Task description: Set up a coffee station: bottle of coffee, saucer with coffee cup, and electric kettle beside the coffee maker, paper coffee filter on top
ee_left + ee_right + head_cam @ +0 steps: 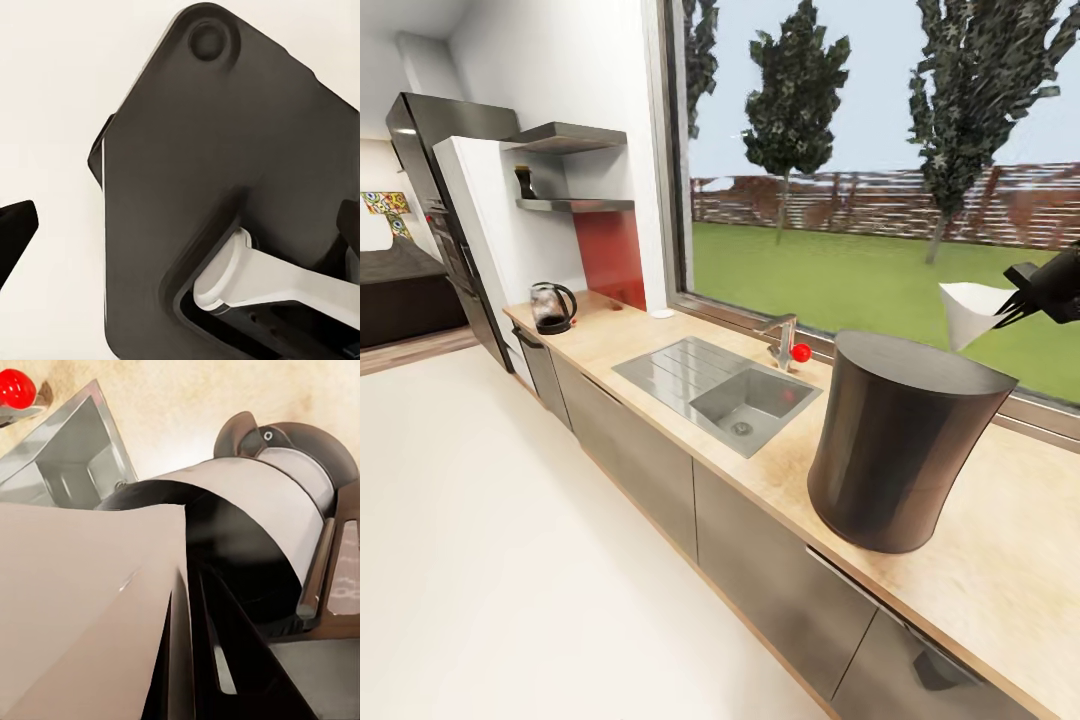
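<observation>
The coffee maker (900,450), a tall dark grey cylinder, stands on the kitchen countertop (1010,560) right of the sink. My right gripper (1008,306) is shut on a white paper coffee filter (968,312), holding it just above and past the cylinder's far right rim. In the right wrist view the filter (82,607) lies against the black fingers (180,675), over the coffee maker's dark top (232,547). The electric kettle (552,307) sits at the counter's far left end. The bottle of coffee (525,183) stands on the lower kitchen shelf (585,205). A left fingertip (15,236) hangs over the robot's dark base.
A steel sink (720,385) with a faucet (784,338) and a red knob (801,352) lies between kettle and coffee maker. A small white thing (661,313), saucer or cup I cannot tell, sits by the red backsplash. The window runs behind the counter; a tall fridge (430,180) stands far left.
</observation>
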